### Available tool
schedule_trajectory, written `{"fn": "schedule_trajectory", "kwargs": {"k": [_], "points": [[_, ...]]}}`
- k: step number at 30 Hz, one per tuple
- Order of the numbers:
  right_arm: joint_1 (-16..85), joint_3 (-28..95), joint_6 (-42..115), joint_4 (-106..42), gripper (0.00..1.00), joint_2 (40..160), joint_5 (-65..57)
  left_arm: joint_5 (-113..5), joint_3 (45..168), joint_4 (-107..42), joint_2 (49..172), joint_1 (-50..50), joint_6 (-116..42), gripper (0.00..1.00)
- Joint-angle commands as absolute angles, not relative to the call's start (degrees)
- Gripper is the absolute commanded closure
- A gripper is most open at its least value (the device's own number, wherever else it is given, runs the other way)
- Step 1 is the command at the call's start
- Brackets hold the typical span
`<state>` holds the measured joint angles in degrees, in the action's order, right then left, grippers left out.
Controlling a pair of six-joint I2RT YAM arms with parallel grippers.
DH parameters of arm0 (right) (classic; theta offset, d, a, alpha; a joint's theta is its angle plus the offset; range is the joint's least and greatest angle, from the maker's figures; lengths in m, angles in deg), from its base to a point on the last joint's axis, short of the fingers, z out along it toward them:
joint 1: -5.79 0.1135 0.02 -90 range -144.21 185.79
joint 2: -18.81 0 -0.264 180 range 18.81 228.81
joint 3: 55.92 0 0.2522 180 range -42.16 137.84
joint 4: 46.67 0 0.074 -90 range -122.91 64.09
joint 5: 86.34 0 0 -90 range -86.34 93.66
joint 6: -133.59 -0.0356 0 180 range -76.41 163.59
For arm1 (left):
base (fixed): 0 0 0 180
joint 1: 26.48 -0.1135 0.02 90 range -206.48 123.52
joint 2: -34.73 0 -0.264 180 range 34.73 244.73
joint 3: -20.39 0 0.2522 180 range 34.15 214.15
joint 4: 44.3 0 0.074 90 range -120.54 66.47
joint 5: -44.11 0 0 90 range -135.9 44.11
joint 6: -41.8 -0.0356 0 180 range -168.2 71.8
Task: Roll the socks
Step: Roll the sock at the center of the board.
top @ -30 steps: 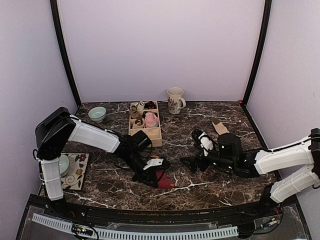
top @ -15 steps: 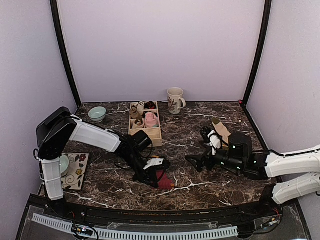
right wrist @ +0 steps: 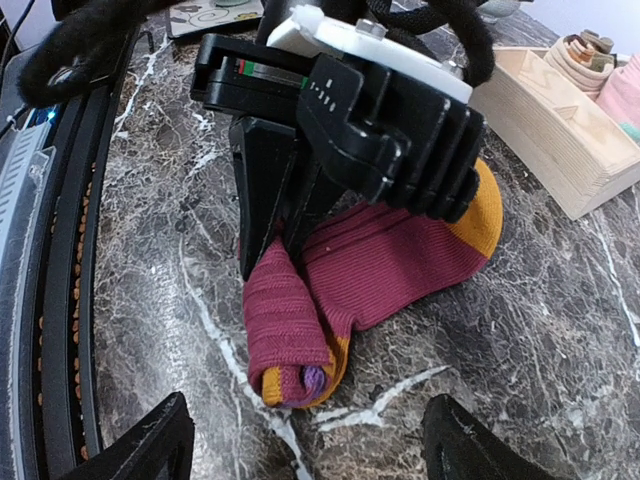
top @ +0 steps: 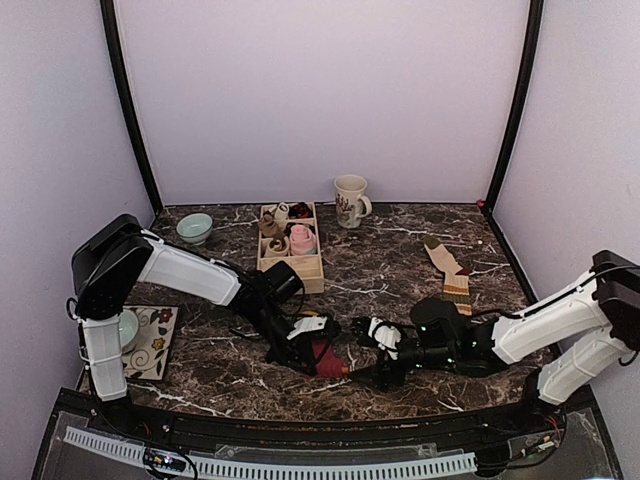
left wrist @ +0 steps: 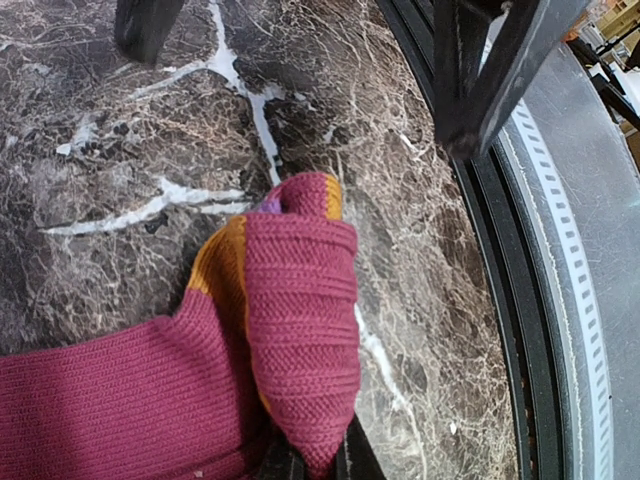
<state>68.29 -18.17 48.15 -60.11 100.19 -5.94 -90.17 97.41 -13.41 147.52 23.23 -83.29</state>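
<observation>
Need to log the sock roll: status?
Left gripper shut on striped sock, one end folded over. Right gripper open, aimed at the fold. Nothing in the way.

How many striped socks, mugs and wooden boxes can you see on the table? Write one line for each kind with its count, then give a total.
Striped socks: 2
Mugs: 1
Wooden boxes: 1
Total: 4

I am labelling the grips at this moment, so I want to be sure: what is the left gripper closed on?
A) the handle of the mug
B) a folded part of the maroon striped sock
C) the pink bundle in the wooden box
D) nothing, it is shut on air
B: in the right wrist view the left gripper pinches a folded part of the maroon striped sock, with the knit fabric caught between its closed fingers.
</observation>
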Motion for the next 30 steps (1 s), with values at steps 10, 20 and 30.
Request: {"fn": "schedule_trajectory", "kwargs": {"k": [10, 20, 30], "points": [[68.26, -11.51, 42.69, -81.25, 0.49, 119.57, -16.82, -81.48, 94.87, -10.43, 150.44, 23.7, -83.79, 1.0], [66.56, -15.66, 35.7, -89.34, 0.76, 122.2, -18.5, -79.96, 94.76, -10.89, 149.68, 23.71, -84.15, 1.0], [66.39, -17.97, 30.22, -95.37, 0.61, 127.08, -18.19, -79.46, 93.55, -12.08, 148.24, 23.79, -83.78, 0.93]]}}
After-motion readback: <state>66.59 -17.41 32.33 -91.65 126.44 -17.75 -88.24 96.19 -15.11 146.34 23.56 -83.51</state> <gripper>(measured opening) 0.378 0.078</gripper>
